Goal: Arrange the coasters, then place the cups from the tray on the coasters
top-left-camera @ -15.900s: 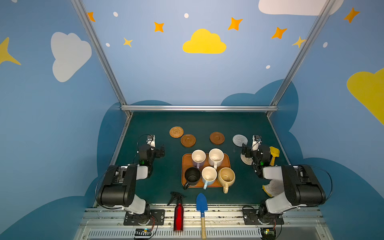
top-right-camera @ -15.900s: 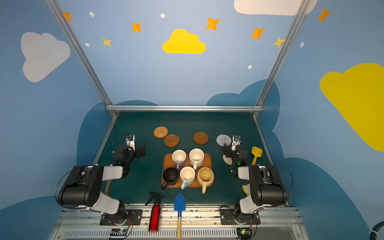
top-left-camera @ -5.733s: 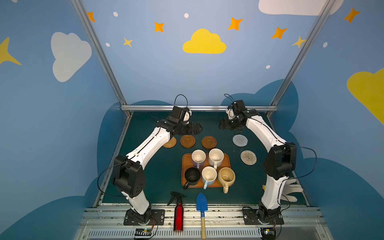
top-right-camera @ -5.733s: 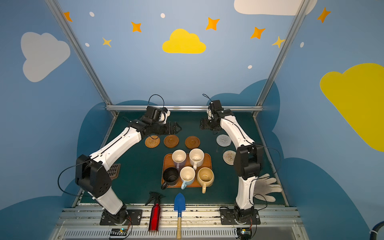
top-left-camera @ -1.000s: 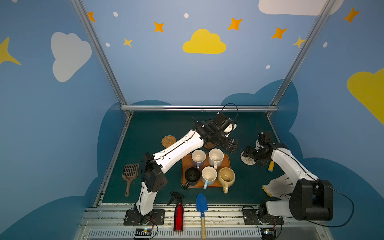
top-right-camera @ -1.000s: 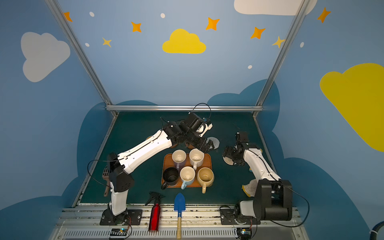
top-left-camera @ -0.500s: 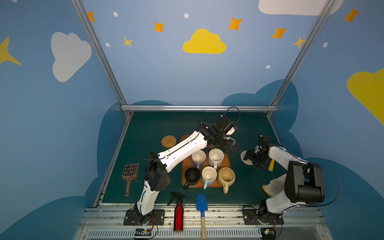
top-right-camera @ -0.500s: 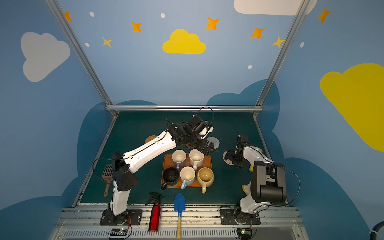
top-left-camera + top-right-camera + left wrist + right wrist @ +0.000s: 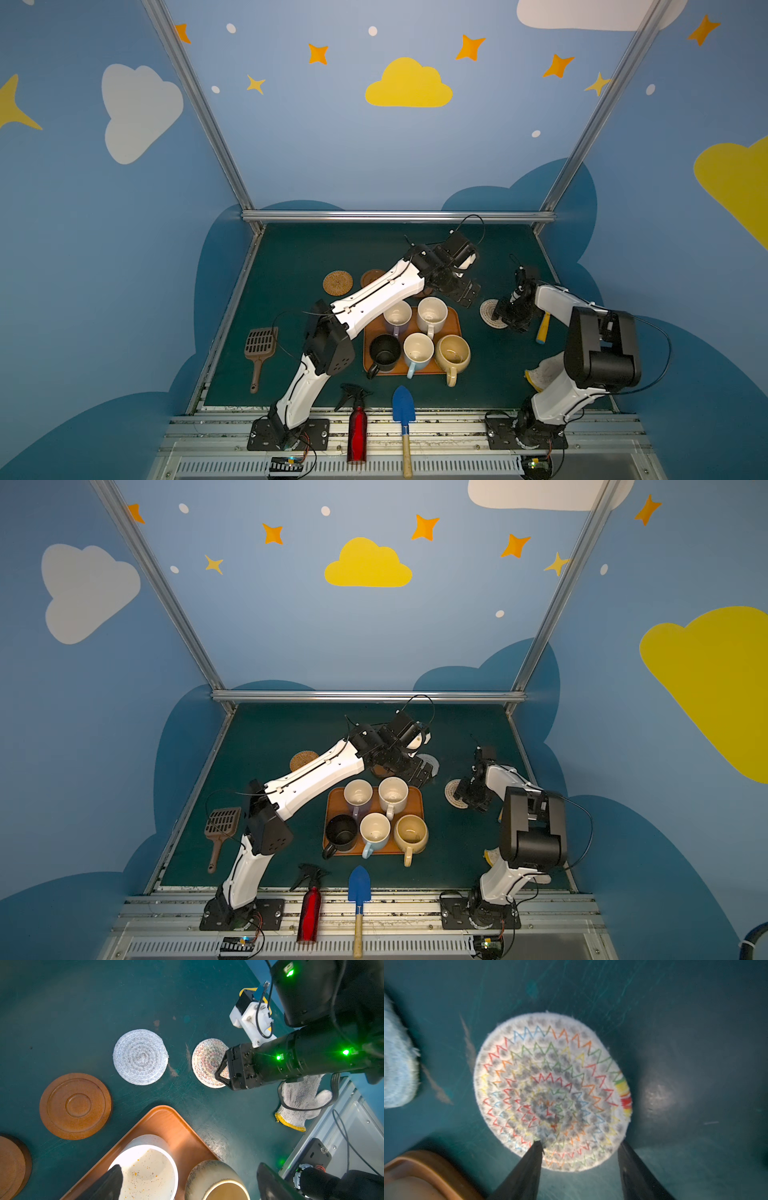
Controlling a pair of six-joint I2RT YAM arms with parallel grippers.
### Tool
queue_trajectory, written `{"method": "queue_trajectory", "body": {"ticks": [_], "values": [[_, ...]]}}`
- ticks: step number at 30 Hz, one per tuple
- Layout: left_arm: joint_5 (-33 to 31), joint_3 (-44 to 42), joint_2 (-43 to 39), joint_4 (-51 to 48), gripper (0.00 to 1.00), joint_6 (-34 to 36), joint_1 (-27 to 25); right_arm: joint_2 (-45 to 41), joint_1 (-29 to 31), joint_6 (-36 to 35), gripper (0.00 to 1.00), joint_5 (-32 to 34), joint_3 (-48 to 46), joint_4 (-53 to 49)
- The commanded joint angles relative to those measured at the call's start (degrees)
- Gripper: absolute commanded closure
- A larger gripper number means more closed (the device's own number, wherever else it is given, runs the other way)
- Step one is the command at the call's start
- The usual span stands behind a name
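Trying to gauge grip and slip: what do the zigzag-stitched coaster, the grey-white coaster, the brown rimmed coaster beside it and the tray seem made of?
Zigzag-stitched coaster: coiled cotton-like rope, fuzzy matte, coloured thread.
Grey-white coaster: also coiled rope, fibres fraying at its edge.
Brown rimmed coaster: probably turned wood, satin, concentric grooves.
Tray: smooth, faint sheen, no visible grain; plastic or lacquered wood, unclear.

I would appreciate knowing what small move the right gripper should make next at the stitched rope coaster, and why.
Probably close the jaws to pinch the rim. In the right wrist view the right gripper straddles the edge of the stitched rope coaster: one tip over its weave, the other just outside, jaws apart. The coaster lies flat on the table.
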Motion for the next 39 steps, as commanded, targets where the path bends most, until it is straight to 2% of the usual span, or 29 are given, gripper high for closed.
{"method": "queue_trajectory", "body": {"ticks": [1,11,27,39], "values": [[-0.80,-0.64,-0.95,-1.18,0.00,-0.07,-0.07,4.54,0.39,-1.07,0.45,0.83,0.65,2.07],[-2.90,-4.15,-4.01,-1.08,0.00,-0.23,0.77,9.31,-0.20,0.14,0.51,1.36,8.01,0.14],[-2.08,-8.47,-7.16,1.62,0.00,-0.84,3.36,20.03,-1.95,0.03,0.50,0.05,21.83,-1.74],[0.41,-10.16,-7.71,3.71,0.00,-1.20,5.20,23.99,-2.08,0.05,0.50,0.45,28.13,-3.62]]}}
